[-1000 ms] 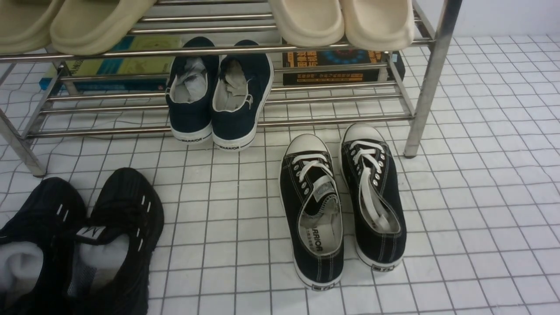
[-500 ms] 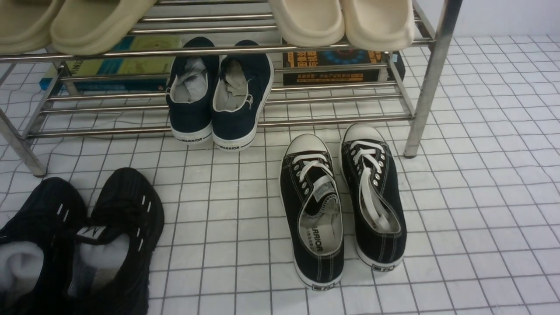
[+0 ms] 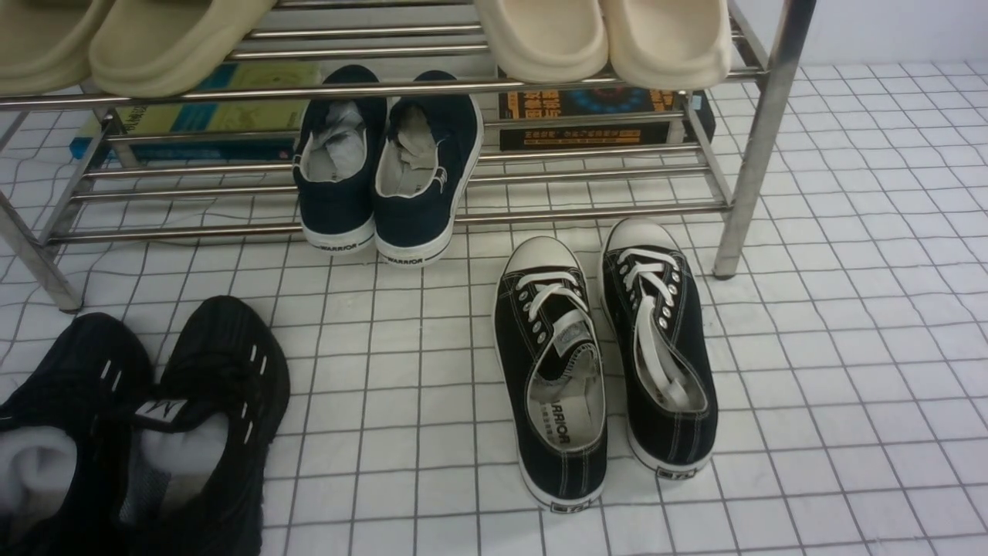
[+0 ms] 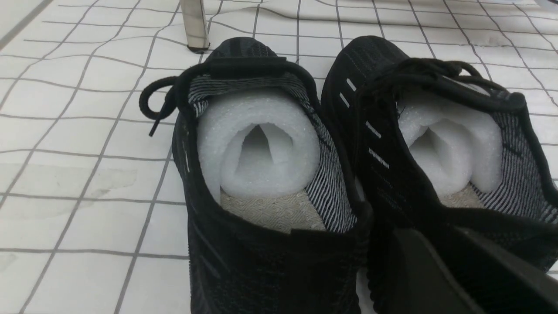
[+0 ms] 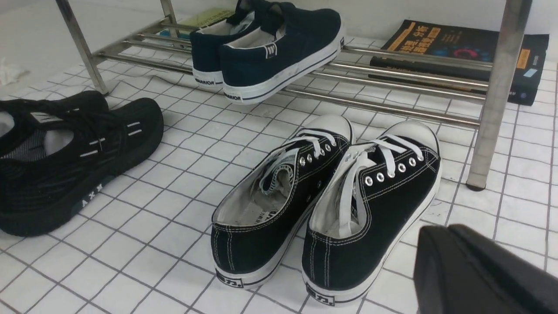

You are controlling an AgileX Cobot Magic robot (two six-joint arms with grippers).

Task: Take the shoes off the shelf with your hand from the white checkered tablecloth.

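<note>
A white checkered tablecloth [image 3: 849, 309] covers the whole surface, its thin dark grid slightly wrinkled near the left leg of the shelf [image 3: 760, 139], and a plain pale wall closes the room behind. The shoes [image 3: 602, 363] stand side by side on the cloth just in front of the shelf's lowest bars, toes toward it, close to its right front leg and off the rack. Navy slip-ons [image 3: 386, 170] rest on the lowest bars (heels jutting over the front bar), with books [image 3: 594, 116] lying behind them and beige slippers [image 3: 602, 38] on the tier above. Black knit sneakers [image 3: 139, 417] sit on the cloth at the near left. The right tool [image 5: 479, 270] is closed and empty, near the shoes' heels without touching them. The left tool [image 4: 457, 274] shows only as a dark edge just behind the knit sneakers; it is empty, but I cannot tell whether it is open or closed.
</note>
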